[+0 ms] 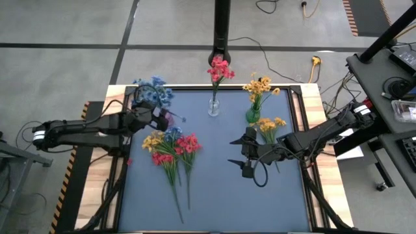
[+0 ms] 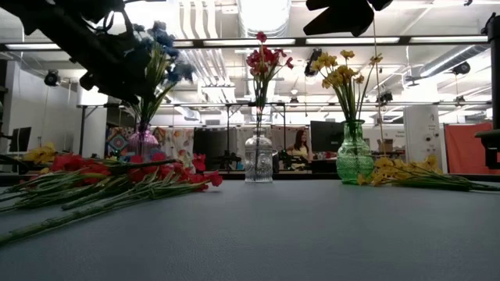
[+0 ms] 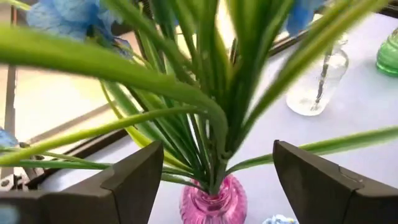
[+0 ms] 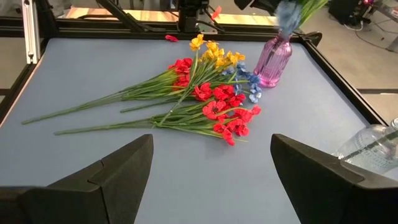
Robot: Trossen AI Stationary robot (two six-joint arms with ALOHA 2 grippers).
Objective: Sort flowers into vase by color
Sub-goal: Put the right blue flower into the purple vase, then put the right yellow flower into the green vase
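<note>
With both grippers spread and empty, the left gripper (image 1: 170,118) at the pink vase (image 3: 213,202) is best backed away from the blue flowers (image 1: 151,90) before the mixed pile (image 1: 172,146) is approached, while the right gripper (image 1: 239,156) waits mid-table.

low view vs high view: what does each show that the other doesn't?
Only low view: the room behind the table, with ceiling lights, monitors and a seated person.

Only high view: both arms whole, the left tool open at the blue flowers, the right tool open above bare mat, and the floor around the table.

Both: the clear vase with red flowers, the green vase with yellow ones, and the loose pile on the mat.
</note>
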